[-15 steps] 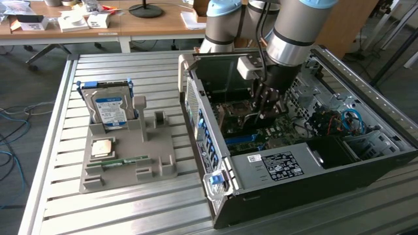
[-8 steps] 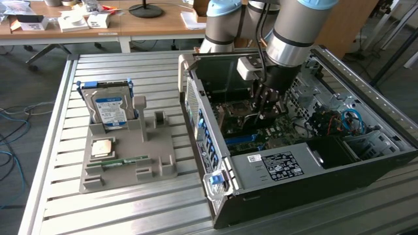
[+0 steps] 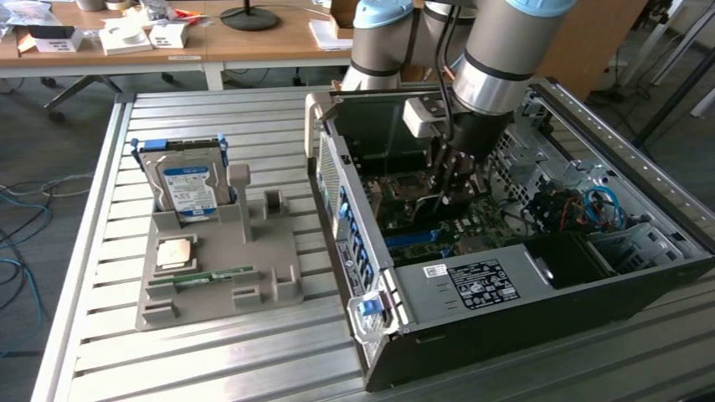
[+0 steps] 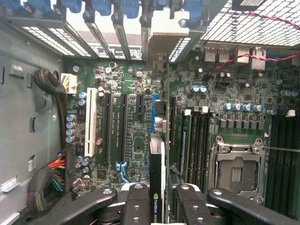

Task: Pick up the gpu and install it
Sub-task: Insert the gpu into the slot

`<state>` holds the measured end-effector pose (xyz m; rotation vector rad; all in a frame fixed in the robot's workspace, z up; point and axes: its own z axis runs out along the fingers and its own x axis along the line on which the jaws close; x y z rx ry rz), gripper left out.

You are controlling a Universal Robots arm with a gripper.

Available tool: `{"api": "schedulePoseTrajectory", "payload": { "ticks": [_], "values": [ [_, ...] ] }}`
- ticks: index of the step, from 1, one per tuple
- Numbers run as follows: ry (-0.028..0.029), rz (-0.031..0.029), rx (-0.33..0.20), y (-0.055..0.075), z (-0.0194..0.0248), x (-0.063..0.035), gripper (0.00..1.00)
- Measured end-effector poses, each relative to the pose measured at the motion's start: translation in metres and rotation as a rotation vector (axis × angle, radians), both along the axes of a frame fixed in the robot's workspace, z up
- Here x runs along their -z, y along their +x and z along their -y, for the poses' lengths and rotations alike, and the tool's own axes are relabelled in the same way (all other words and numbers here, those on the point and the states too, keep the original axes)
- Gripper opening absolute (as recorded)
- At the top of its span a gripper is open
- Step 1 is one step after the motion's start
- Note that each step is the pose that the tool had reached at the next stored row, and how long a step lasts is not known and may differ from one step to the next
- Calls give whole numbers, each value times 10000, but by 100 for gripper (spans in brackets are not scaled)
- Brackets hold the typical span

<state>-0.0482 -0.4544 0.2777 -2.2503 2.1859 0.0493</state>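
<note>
The thin flat dark gpu card (image 4: 157, 161) was held edge-on, clamped in the end effector (image 4: 157, 201), inside the open black computer case (image 3: 537, 335) over the green motherboard (image 4: 133, 140), seating apparently unfinished.

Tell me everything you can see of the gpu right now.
In the wrist view the gpu shows edge-on: a thin, dark card with green and white NVIDIA lettering on the narrow edge nearest the camera. The jaws are closed on its two flat faces. It stands upright over the green motherboard, in line with the long expansion slots. A pale metal bracket at the far end, by the case's rear slot openings, appears to be its own. Whether its connector is seated in a slot cannot be told.
</note>
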Motion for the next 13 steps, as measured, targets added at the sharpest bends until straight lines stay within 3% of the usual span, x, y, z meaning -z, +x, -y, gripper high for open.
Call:
{"api": "schedulePoseTrajectory", "payload": {
  "ticks": [13],
  "values": [
    [-2, -1, -2, -7, 1, 21, 26]
  ]
}}
